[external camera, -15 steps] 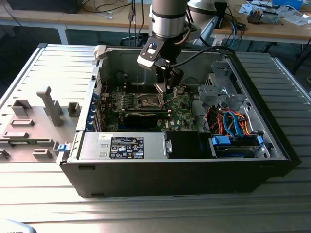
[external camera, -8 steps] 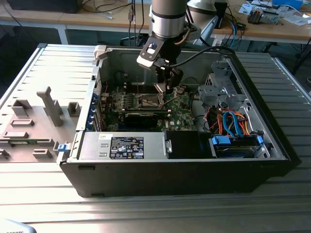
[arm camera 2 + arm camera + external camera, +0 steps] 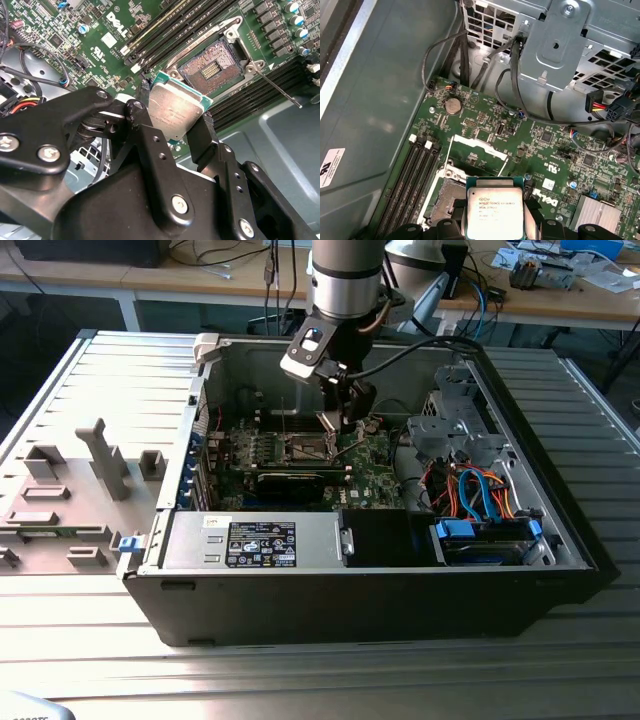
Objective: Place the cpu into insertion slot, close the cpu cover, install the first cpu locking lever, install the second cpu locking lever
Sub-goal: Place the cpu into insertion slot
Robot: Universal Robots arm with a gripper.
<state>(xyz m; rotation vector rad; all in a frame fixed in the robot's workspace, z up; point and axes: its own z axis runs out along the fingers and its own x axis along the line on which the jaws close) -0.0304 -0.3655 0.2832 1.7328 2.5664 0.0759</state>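
Spotter: What is the pincer [image 3: 172, 122] doing?

Checker: It is clamping the cpu [image 3: 176, 102] by two opposite edges, one finger pressing on each side, with the silver top facing up at the wrist cameras.

Spotter: Where is the chip sitting?

Checker: It is not sitting anywhere. It is hanging in the air over the green motherboard [image 3: 95, 30], clear of the socket.

Spotter: Which way is the insertion slot [image 3: 212, 67] lying from it?

Checker: In the second wrist view it is lying just beyond the chip's far corner, bare, with its contact field showing. In the exterior view the pincer is hovering slightly toward the exterior view's right of the socket and above it.

Spotter: Is the cpu cover [image 3: 479, 147] getting in the way?

Checker: No. In the first wrist view it is standing swung open on the far side of the socket.

Spotter: How are the edges lining up?

Checker: The chip is square, and its edges are running at an angle to the socket's rim, as far as I am judging. The offset is looking sideways and downward, and also rotational.
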